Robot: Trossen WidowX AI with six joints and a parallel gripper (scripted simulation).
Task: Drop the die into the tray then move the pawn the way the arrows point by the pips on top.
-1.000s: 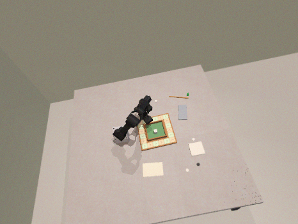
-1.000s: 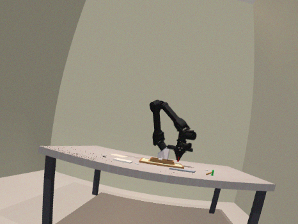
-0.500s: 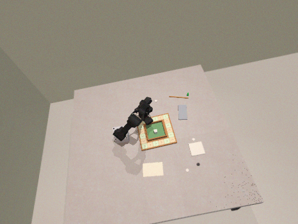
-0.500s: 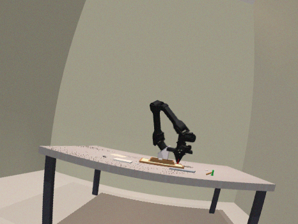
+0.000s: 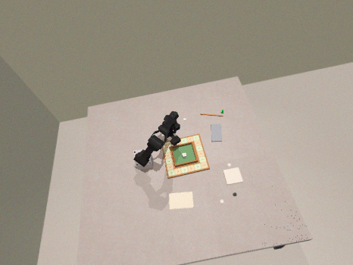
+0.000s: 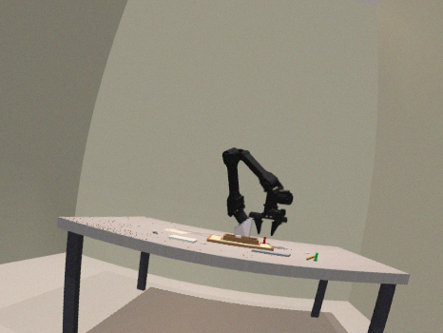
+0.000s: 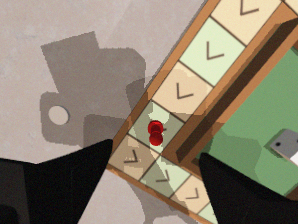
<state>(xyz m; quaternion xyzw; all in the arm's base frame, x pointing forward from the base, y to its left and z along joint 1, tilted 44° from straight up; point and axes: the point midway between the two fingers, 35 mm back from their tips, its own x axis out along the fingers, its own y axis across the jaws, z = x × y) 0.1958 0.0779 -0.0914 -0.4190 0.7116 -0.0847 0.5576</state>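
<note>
The red pawn [image 7: 156, 132] [image 6: 264, 241] stands upright on a green square of the board [image 7: 194, 30] [image 5: 204, 166], one square from the corner square at the lower left of the wrist view. My gripper [image 7: 156, 151] [image 6: 266, 234] is open, its fingers wide apart on either side of the pawn and above it, with nothing between the tips. The die [image 5: 184, 155] [image 7: 289, 146] lies in the green dice tray [image 5: 189, 149] [image 7: 280, 95]. The wrist view cuts it off at the right edge, and its top pips cannot be read. The pawn is hidden in the top view.
A green piece [image 5: 222, 111] [image 6: 316, 257] stands by an orange stick [image 5: 211, 114]. A blue-grey slab [image 5: 216, 132] [image 6: 271, 252], a white square [image 5: 232, 176], a cream sheet [image 5: 181, 200], a dark disc [image 5: 235, 194] and small white discs lie around the board.
</note>
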